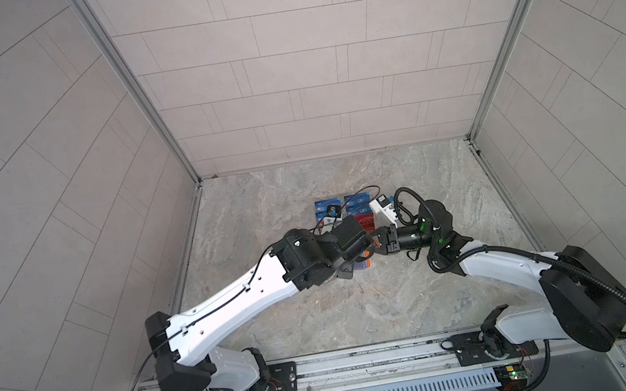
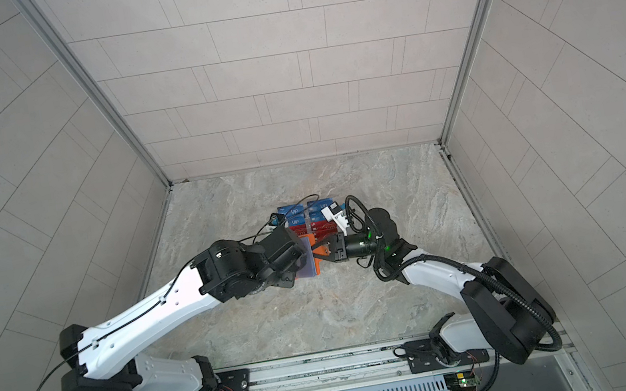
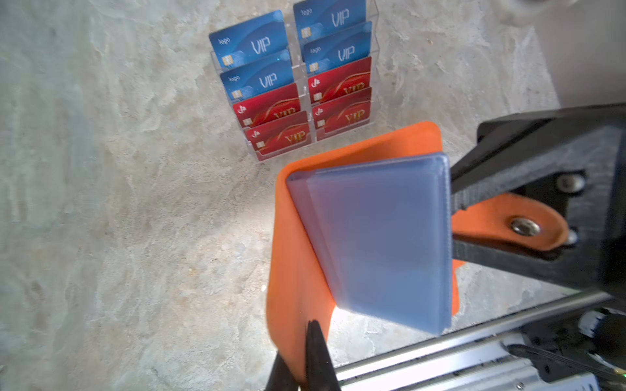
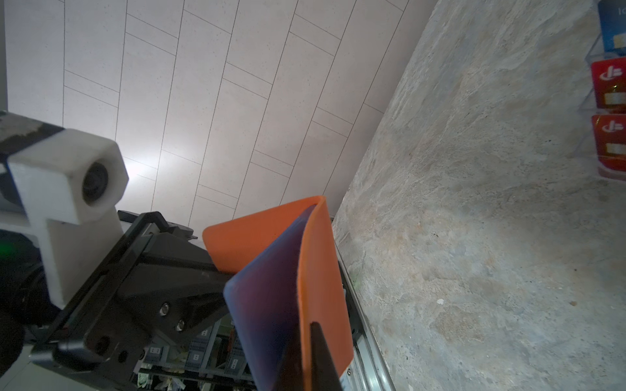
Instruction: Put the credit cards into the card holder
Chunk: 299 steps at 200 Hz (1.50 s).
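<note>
You have the card holder caught between both arms, close to the clear acrylic stand, on the stand's side that faces the arm bases. It hangs open like a booklet: the orange covers are spread and the block of clear plastic sleeves stands up between them. It looks lifted off the bench, though you cannot be sure of that from these views.

Your left gripper has its jaws together on the edge of one orange cover — the edge of the holder toward the left arm. Your right gripper has its jaws pinched on the opposite cover, and the left wrist view shows the snap tab lying between that gripper's black fingers. In a top view the two grippers meet nose to nose beside the stand, with the holder between them.

The credit cards all sit in the stand, two columns side by side. In each column the blue cards fill the two tiers farther from the holder, and the red cards fill the two tiers nearer it — eight cards, each upright in its own tier.
</note>
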Each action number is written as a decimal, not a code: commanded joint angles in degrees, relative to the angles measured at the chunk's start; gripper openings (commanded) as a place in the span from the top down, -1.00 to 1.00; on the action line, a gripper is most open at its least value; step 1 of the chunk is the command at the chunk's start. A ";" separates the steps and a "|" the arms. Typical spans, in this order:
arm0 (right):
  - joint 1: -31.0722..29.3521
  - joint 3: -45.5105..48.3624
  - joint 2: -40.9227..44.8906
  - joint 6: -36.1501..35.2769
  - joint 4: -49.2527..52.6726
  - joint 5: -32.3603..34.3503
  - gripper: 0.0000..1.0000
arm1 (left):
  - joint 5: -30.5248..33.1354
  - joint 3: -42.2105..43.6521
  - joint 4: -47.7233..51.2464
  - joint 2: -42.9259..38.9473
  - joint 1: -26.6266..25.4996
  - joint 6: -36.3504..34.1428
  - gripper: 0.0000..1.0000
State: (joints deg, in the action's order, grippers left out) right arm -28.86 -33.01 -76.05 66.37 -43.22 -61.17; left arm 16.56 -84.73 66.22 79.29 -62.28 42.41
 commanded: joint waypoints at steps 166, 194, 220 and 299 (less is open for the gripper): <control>6.69 -4.75 7.74 -31.23 51.26 9.54 0.20 | -34.99 28.48 -33.64 -5.48 16.12 1.80 1.00; 3.73 -3.57 7.57 -29.20 48.89 12.43 0.35 | -40.30 32.26 -38.98 -3.27 18.63 1.84 1.00; -1.09 -4.16 5.30 -28.60 47.45 17.65 0.38 | -44.35 34.63 -42.12 -1.79 20.53 0.80 1.00; -11.50 -9.63 -7.64 -28.07 42.13 24.43 0.55 | -51.36 40.62 -49.17 2.08 24.55 -4.03 1.00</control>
State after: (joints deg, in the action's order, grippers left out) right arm -37.34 -39.88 -79.83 38.22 2.24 -39.86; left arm -31.16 -46.30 21.67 79.24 -38.72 40.75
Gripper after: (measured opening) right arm 0.253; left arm 0.063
